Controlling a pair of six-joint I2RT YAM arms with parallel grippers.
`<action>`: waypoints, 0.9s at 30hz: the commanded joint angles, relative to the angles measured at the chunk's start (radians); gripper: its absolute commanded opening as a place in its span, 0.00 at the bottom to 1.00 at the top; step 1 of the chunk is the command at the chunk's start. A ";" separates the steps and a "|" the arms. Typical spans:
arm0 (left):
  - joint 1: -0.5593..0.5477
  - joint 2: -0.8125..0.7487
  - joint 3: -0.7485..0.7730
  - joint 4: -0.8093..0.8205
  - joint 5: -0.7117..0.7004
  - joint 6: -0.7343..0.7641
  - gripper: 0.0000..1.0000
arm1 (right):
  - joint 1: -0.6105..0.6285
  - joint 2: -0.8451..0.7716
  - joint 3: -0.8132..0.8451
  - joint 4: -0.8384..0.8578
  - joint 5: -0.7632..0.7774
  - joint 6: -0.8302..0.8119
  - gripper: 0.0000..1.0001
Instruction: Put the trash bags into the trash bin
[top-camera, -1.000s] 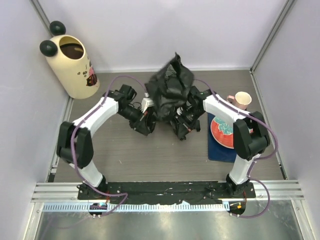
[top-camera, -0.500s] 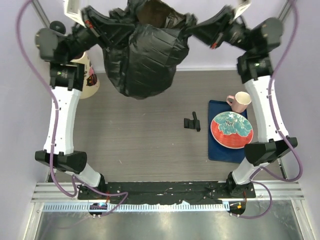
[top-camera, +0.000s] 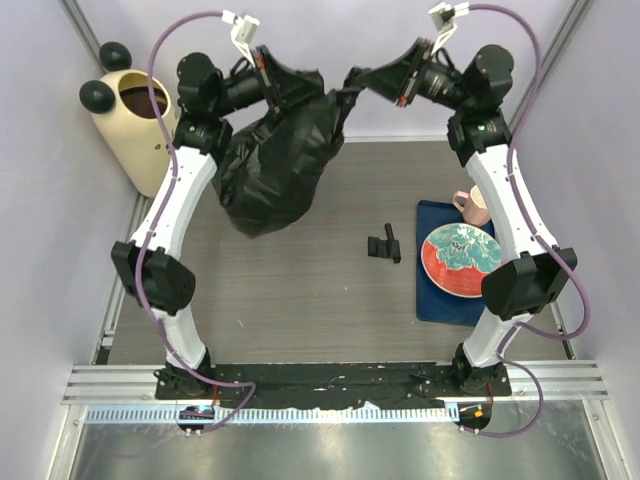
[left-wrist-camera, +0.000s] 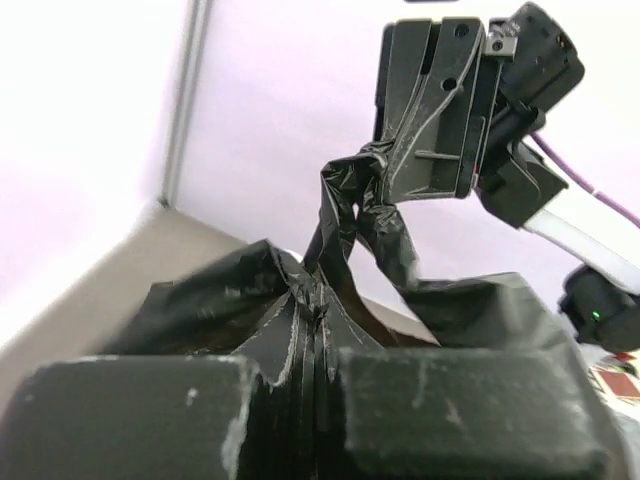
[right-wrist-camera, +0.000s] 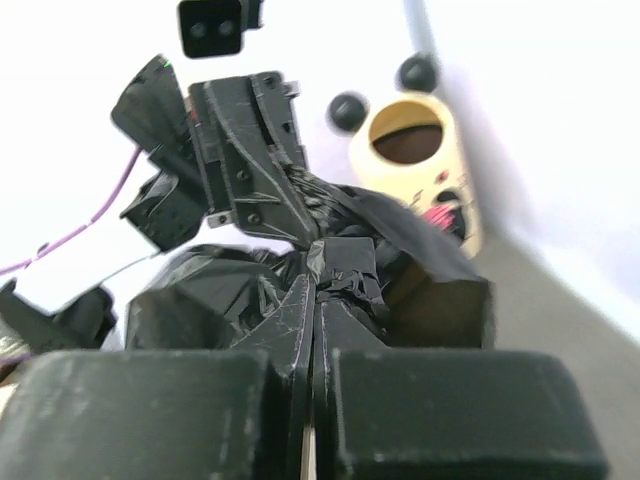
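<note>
Arms raised high, left tool (top-camera: 288, 88) and right tool (top-camera: 366, 78) both clamped on hanging trash bag (top-camera: 272, 170)

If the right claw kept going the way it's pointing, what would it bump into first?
The bag pinched in the right gripper; past that, probably the left gripper close ahead, gripping the same bag. The bin lies farther, off to one side. Depth is hard to judge.

bright, even overhead light; soft shadows on the desk (top-camera: 300, 290); wrist views blown white, near claws blurred.
</note>
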 joint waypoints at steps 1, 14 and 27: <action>0.011 0.167 0.292 0.100 -0.072 0.020 0.00 | -0.097 0.073 0.166 0.019 0.128 -0.055 0.01; -0.066 0.209 0.147 0.474 0.083 -0.248 0.08 | -0.095 -0.009 -0.075 0.211 0.033 0.164 0.01; -0.115 0.270 -0.143 0.909 0.207 -0.604 0.63 | -0.031 -0.064 -0.388 0.280 -0.054 0.210 0.01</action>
